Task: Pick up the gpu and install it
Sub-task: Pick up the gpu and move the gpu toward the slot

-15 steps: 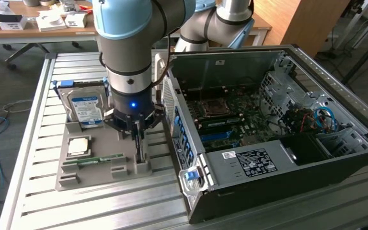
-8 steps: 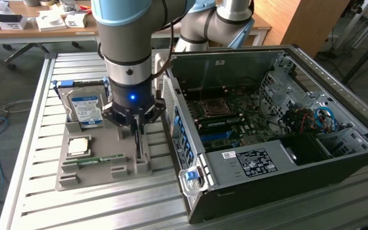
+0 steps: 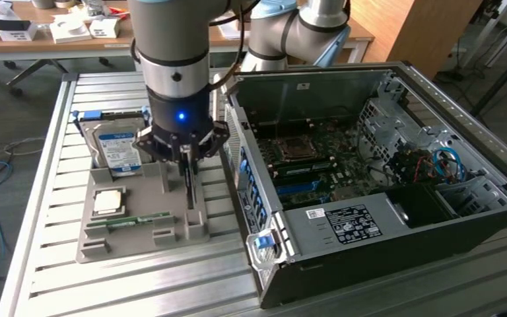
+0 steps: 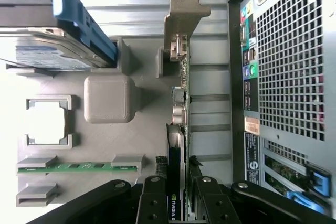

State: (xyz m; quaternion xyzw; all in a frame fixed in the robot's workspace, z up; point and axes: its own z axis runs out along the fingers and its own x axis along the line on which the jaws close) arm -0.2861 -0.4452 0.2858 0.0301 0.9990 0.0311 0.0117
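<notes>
The gpu stands on edge in a slot of the grey holder, its pale metal bracket at the end far from the tool. The tool is clamped on the card's top edge, one finger on each face, while the card sits in the holder. On the exterior view's left lie the hard drive and a green memory stick. The open computer case lies just beside the holder on the slatted desk.
</notes>
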